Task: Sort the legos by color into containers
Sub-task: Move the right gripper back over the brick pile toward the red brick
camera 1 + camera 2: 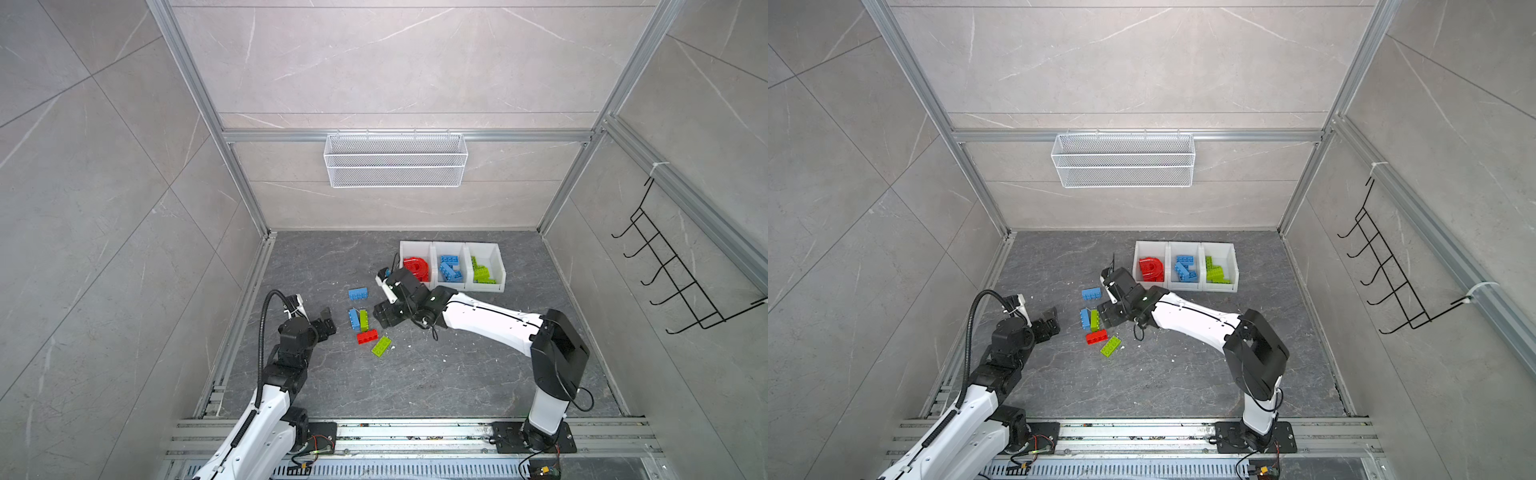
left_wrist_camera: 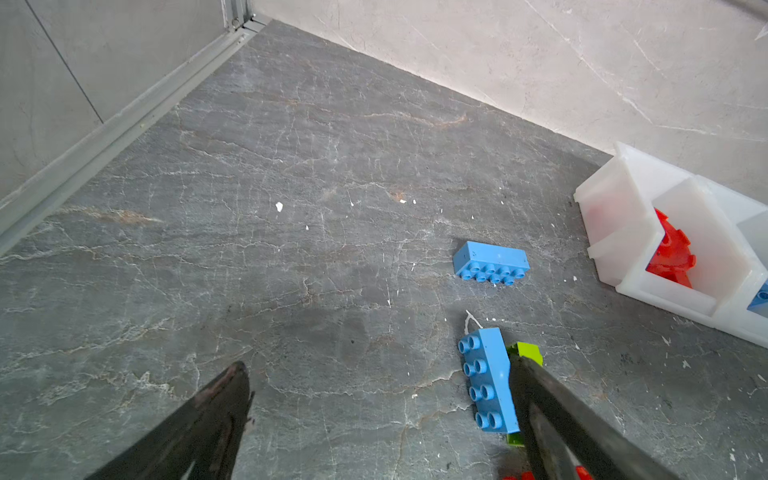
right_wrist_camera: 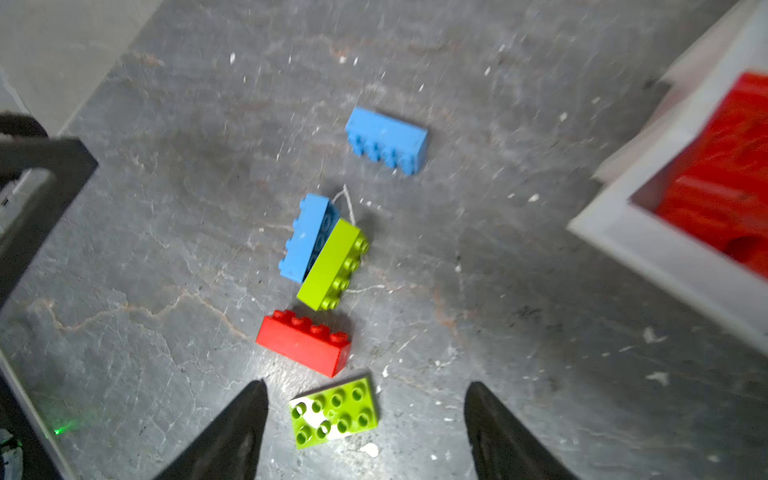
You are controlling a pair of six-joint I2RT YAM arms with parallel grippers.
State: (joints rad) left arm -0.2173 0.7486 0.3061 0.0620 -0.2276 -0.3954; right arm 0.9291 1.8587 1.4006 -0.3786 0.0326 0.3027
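5 legos (image 1: 363, 320) lie loose on the surface (image 1: 457, 374), near the 3 bins (image 1: 415, 247), which hold red, blue and green sorted apart. The right tool (image 3: 365, 388), prongs apart and empty, hangs over the flat green piece (image 3: 334, 411), likely lining up a pick. The left tool (image 2: 378, 365) waits, spread wide, beside a blue brick (image 2: 490, 380).
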